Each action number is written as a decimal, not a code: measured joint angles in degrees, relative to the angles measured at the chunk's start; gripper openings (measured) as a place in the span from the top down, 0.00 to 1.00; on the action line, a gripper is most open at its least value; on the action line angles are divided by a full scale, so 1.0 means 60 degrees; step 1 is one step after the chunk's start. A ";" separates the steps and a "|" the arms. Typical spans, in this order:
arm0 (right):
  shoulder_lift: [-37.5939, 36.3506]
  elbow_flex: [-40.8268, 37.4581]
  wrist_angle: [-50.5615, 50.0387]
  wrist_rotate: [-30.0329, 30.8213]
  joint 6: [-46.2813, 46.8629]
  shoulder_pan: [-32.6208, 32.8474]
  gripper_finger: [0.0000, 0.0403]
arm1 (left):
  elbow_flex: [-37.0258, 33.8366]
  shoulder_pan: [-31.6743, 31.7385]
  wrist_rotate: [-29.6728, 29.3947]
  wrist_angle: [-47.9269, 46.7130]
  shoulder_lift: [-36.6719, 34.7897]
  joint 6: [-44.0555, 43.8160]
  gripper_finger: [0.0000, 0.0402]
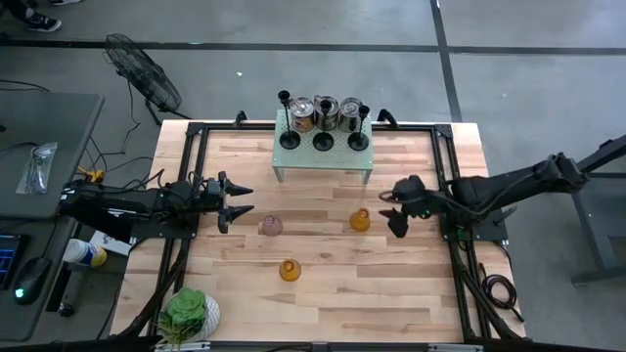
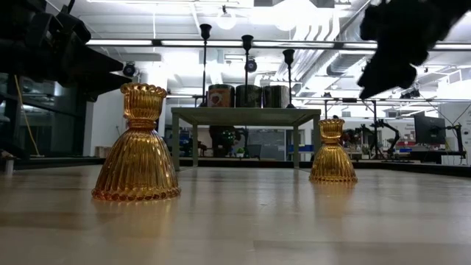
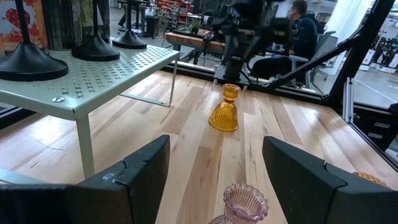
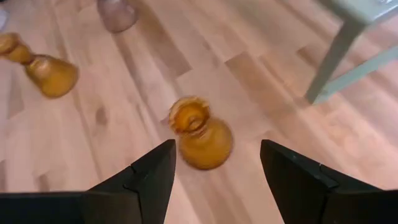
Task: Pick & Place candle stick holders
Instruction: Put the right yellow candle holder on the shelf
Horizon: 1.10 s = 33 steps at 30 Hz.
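While the right tool point(image 1: 399, 221) hovers open and empty just right of the amber holder point(image 1: 361, 220) at frame centre, it must next descend and close around it.

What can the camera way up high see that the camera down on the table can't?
Only the high view shows the pink holder, the green plant at the table's corner, and the whole left gripper with its fingers open near the pink holder. Only the low view shows the room's ceiling lights and the amber holders from the side. Both show the two amber holders, the small green stand with three black holders and shiny cans, and the right gripper beside one amber holder.
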 joint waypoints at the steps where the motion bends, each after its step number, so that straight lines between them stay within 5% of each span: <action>1: -0.0095 -0.0227 0.0201 0.0036 0.0109 0.0195 0.44 | 0.0000 -0.0001 0.0000 0.0000 0.0000 -0.0001 0.37; 14: 0.0588 -0.3355 0.5055 0.1119 0.0567 0.1920 0.42 | -0.0003 0.0000 0.0000 0.0000 0.0000 0.0000 0.37; 21: 0.1623 -0.3831 0.6912 0.1258 0.0542 0.2071 0.26 | -0.0001 -0.0002 0.0000 0.0000 -0.0003 -0.0001 0.37; 27: 0.2612 -0.3839 0.7773 0.2522 -0.0053 0.2032 0.09 | -0.0002 -0.0001 0.0000 0.0000 -0.0001 -0.0003 0.37; 33: 0.3838 -0.3839 0.9361 0.2861 -0.0062 0.1915 0.03 | 0.0000 0.0000 0.0000 0.0000 -0.0003 -0.0003 0.37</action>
